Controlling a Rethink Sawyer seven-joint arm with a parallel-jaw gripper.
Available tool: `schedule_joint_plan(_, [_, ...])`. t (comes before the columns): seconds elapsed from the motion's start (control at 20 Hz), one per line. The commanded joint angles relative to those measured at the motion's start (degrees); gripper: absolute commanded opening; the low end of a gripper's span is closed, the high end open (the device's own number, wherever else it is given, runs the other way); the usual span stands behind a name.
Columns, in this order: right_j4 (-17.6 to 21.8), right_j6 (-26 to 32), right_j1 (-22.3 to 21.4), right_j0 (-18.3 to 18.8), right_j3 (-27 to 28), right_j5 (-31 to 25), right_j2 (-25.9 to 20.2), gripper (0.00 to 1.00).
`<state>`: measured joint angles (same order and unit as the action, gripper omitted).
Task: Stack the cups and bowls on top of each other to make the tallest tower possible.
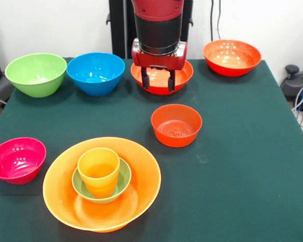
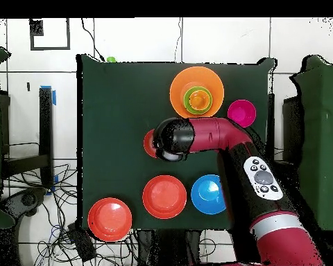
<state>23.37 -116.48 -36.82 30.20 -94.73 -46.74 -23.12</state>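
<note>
- Front view: our gripper (image 1: 157, 79) hangs over the far middle of the table (image 1: 242, 151), fingers (image 1: 145, 78) spread apart, nothing between them.
- Behind the fingers sits a red-orange bowl (image 1: 161, 75); we can't tell how high the tips are above it.
- The tower (image 1: 102, 181) stands at the near edge: largest orange bowl (image 1: 136, 174) at the bottom, small green bowl (image 1: 122, 180) nested inside it, orange cup (image 1: 98, 170) upright in the green bowl, mouth up.
- The small red-orange bowl (image 1: 176, 124) sits alone on the table, mid-table, apart from the tower and nearer than the gripper.
- Pink bowl (image 1: 16, 159) sits just left of the tower, not touching it.
- Far row: large green bowl (image 1: 36, 73) and blue bowl (image 1: 96, 72) side by side at left, another red-orange bowl (image 1: 232, 57) at the far right corner.
- Overhead view: our arm (image 2: 218, 135) reaches across the table, wrist end covering most of the small red-orange bowl (image 2: 149, 143); only its rim shows.
- Same view: the tower (image 2: 196, 92) shows as concentric rings near the table's top edge, pink bowl (image 2: 241, 113) right beside it.
</note>
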Motion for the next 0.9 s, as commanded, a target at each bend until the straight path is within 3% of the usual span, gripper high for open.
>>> schedule_joint_plan(0.05, [4.57,12.17,3.90,-0.12,-3.69,0.84,-4.88,1.00])
schedule_joint_plan(0.9, [19.16,-3.10,14.98,-9.06,5.68,15.40,7.17,1.00])
